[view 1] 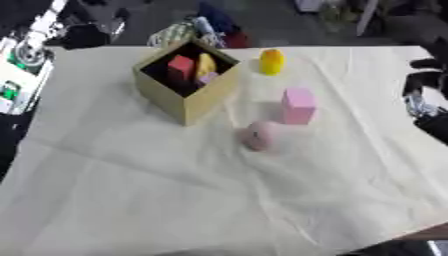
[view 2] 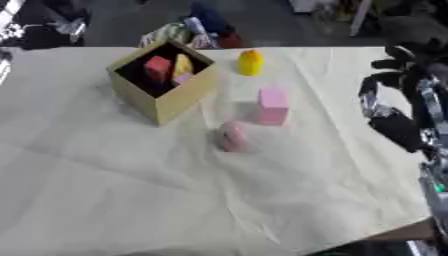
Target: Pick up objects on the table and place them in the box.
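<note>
No legible text, label, brand, number or sign is found on the box [view 1: 188,95], on the pink block [view 1: 298,105], on the yellow object [view 1: 272,61] near the table's far edge, or on the cloth [view 1: 175,190]

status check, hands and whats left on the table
Right hand at right edge, holding nothing. Left hand at top-left corner. Box holds three; yellow piece, pink block, pink lump left out.
</note>
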`<state>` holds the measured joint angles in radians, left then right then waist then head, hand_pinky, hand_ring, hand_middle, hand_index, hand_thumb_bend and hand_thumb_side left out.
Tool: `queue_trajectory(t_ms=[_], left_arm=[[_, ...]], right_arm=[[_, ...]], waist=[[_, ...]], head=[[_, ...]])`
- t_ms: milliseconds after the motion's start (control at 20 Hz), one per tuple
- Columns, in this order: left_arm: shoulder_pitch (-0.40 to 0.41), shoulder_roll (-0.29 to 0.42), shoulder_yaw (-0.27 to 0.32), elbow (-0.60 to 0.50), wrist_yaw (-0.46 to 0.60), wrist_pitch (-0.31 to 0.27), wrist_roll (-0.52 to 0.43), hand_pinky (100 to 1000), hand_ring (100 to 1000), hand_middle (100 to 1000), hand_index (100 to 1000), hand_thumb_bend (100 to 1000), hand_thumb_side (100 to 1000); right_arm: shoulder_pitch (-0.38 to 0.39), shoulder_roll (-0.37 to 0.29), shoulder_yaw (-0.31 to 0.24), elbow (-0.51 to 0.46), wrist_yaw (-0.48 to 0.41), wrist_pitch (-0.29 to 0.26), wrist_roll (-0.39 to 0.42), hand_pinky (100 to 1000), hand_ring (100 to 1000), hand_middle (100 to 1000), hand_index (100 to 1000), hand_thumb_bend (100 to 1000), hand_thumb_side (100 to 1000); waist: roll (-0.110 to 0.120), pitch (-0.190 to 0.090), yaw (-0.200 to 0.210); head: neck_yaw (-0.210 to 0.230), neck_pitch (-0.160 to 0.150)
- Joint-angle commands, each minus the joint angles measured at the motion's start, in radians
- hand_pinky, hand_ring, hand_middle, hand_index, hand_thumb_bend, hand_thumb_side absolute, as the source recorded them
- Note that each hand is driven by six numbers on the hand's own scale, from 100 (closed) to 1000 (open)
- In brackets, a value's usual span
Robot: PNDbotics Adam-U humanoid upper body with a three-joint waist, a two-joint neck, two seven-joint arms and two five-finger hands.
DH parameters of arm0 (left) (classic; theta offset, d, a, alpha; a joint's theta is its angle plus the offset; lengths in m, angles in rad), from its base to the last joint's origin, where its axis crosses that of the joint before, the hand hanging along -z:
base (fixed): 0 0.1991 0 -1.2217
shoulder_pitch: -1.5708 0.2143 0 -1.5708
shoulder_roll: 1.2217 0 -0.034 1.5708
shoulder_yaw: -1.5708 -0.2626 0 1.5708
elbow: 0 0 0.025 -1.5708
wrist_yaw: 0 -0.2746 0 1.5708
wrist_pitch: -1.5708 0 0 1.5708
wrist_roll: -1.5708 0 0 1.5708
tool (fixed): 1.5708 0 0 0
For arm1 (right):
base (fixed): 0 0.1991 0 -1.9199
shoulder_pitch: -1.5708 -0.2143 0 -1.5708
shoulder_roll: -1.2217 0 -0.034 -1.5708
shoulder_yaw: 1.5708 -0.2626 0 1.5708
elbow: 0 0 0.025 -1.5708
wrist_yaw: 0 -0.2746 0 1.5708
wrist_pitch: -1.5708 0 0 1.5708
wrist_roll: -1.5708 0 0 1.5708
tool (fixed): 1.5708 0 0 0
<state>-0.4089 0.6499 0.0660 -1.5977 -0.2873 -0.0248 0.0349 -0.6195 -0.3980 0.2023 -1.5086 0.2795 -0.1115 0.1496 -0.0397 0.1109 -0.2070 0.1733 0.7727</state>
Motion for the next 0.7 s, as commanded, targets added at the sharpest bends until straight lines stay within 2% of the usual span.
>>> queue_trajectory(t_ms=[50,100,150,200,400,550,600,700], left_arm=[[0.049,-0.019,0.041,-0.078,0.057,0.009,0.078,652,601,603,819,209,377],[0.075,-0.036,0.049,-0.088,0.069,0.013,0.098,641,592,592,813,195,391],[0.098,-0.052,0.056,-0.095,0.079,0.019,0.115,637,590,590,812,192,396],[0.119,-0.068,0.063,-0.106,0.086,0.022,0.13,635,587,587,811,192,403],[0.184,-0.112,0.082,-0.156,0.09,0.018,0.159,636,587,587,812,193,417],[0.213,-0.132,0.086,-0.178,0.08,0.021,0.153,636,587,586,813,192,429],[0.219,-0.139,0.086,-0.183,0.078,0.022,0.149,635,587,586,813,192,435],[0.228,-0.15,0.089,-0.19,0.075,0.022,0.14,636,587,587,815,190,446]], right_arm=[[-0.115,-0.039,0.085,0.107,0.026,-0.028,0.146,846,788,803,964,100,225],[-0.153,-0.026,0.111,0.151,0.034,-0.038,0.204,849,788,806,963,100,207],[-0.188,-0.013,0.134,0.2,0.043,-0.048,0.267,848,801,802,964,100,100],[-0.221,0.005,0.155,0.249,0.068,-0.061,0.326,850,810,820,966,100,198],[-0.303,0.086,0.195,0.41,0.205,-0.138,0.497,860,848,867,996,100,207],[-0.333,0.137,0.2,0.49,0.312,-0.191,0.574,864,866,887,1000,100,218],[-0.339,0.15,0.197,0.509,0.349,-0.209,0.59,865,870,890,1000,100,256],[-0.346,0.173,0.189,0.54,0.409,-0.242,0.609,865,873,892,1000,100,278]], waist=[[-0.012,-0.021,0.009],[-0.011,-0.022,0.016],[-0.01,-0.023,0.02],[-0.009,-0.023,0.024],[-0.004,-0.025,0.034],[-0.002,-0.027,0.039],[-0.001,-0.027,0.04],[0.0,-0.028,0.042]], head=[[-0.016,-0.003],[-0.02,-0.003],[-0.023,-0.003],[-0.027,-0.003],[-0.034,-0.003],[-0.042,-0.003],[-0.043,-0.003],[-0.044,-0.003]])
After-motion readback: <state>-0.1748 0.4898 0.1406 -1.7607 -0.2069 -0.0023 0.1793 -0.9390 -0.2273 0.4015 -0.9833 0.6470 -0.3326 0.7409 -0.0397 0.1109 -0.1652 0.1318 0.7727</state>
